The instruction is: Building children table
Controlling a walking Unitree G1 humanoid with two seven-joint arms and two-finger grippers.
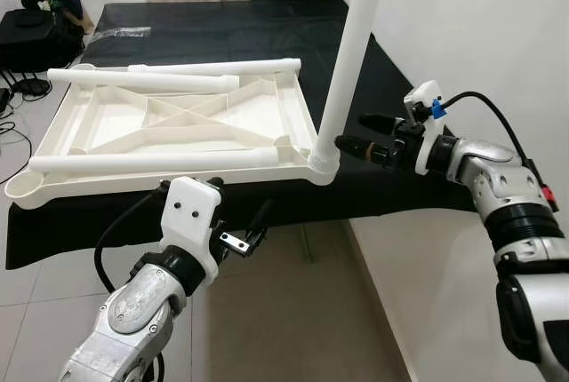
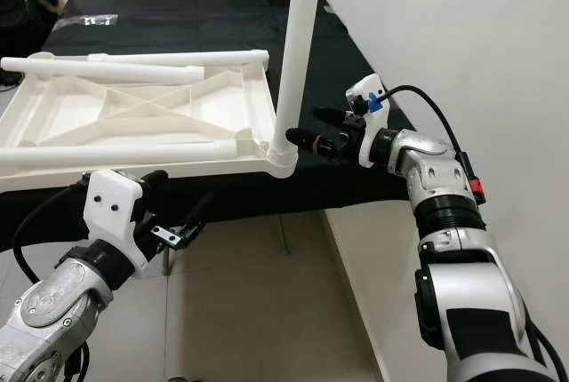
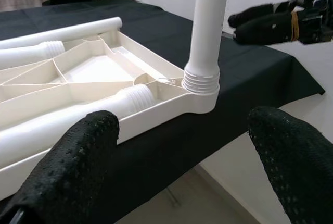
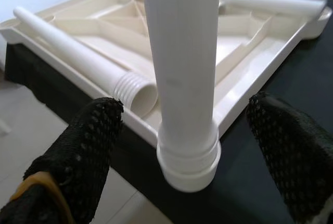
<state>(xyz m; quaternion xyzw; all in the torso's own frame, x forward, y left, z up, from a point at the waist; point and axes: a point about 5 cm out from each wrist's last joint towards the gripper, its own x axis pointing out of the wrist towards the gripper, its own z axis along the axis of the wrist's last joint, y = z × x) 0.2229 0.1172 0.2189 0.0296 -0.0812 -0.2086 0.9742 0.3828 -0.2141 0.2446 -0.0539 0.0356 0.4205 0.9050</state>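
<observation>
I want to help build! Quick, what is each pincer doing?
Left pincer: open, holding nothing, below the table edge.
Right pincer: open, holding nothing, beside the upright leg.

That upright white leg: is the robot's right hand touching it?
Apart. The right wrist view shows the upright leg standing between the open right hand fingers, with clear gaps on both sides.

A black-draped table (image 1: 222, 27) carries the white upturned tabletop (image 1: 169, 124) (its near edge overhanging at six o'clock) — and a clear plastic bag (image 1: 114, 34) towards eleven o'clock.
</observation>
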